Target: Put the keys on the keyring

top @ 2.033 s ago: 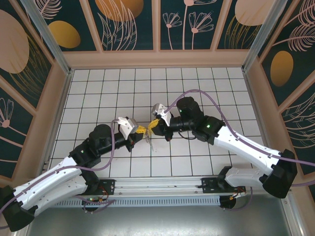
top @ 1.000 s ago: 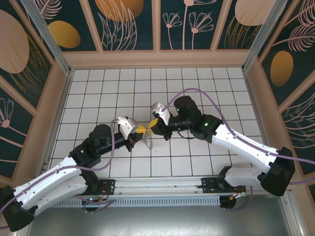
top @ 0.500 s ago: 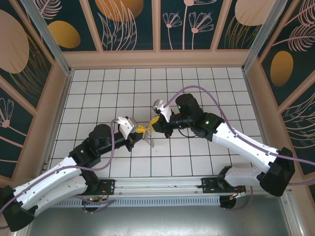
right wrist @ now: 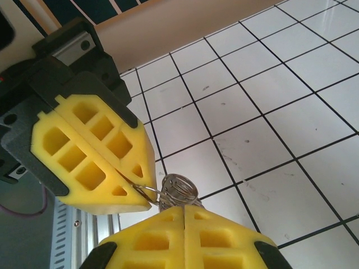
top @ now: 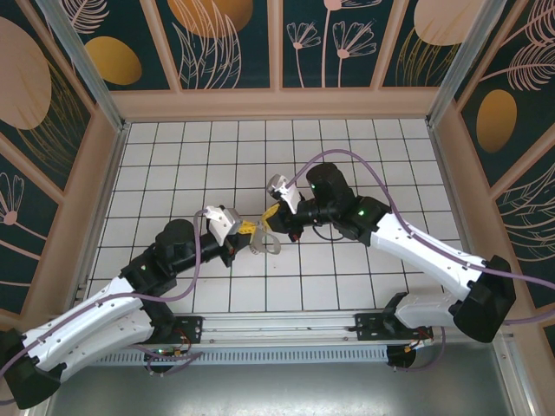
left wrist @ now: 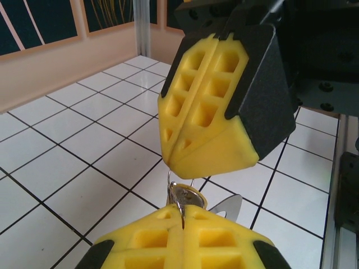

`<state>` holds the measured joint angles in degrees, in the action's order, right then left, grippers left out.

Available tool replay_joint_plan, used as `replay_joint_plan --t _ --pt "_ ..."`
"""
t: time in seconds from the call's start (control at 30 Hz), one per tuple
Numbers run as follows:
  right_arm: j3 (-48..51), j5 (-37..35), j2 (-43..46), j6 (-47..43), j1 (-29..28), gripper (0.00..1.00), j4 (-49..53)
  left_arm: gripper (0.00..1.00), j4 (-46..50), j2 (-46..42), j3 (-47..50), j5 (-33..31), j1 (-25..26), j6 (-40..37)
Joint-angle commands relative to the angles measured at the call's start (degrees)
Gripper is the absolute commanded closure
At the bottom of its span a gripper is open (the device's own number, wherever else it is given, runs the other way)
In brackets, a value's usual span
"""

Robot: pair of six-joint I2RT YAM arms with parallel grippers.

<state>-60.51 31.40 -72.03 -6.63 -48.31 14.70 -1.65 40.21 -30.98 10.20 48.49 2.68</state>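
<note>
Holding tip-to-tip above the white tiled table (top: pixel 347 147): left gripper (left wrist: pixel 182 221) and right gripper (right wrist: pixel 185 216) are both clamped fully shut on the small silver metal keyring-and-keys bunch (left wrist: pixel 183 197) between them. Likely each steadies one part for threading. One flat silver key blade (top: pixel 265 246) dangles free.

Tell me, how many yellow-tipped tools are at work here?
2. The left tool sits just left of the middle of the table, and the right tool is up and to its right. Their tips nearly meet, both shut on the keyring between them. None seem hidden.
</note>
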Motion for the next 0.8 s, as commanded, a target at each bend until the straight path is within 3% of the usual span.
replay_joint_plan --t 0.0,0.33,0.53,0.77 --pt "-1.72 -0.42 -0.74 1.22 0.73 1.00 1.14 1.00 -2.04 -1.34 -1.79 1.28 0.30 -1.20" --pt "-1.19 2.19 -1.01 0.92 0.77 1.00 2.26 1.00 -3.08 -1.41 -1.67 -0.39 0.29 -1.78" --pt "-0.47 2.53 0.34 1.26 1.09 0.78 2.05 1.00 -3.97 -1.14 -1.60 -0.53 0.29 -2.59" --pt "0.50 0.88 4.10 -0.76 1.56 0.64 2.11 1.00 -5.28 -2.15 -1.23 1.16 0.28 -3.38"
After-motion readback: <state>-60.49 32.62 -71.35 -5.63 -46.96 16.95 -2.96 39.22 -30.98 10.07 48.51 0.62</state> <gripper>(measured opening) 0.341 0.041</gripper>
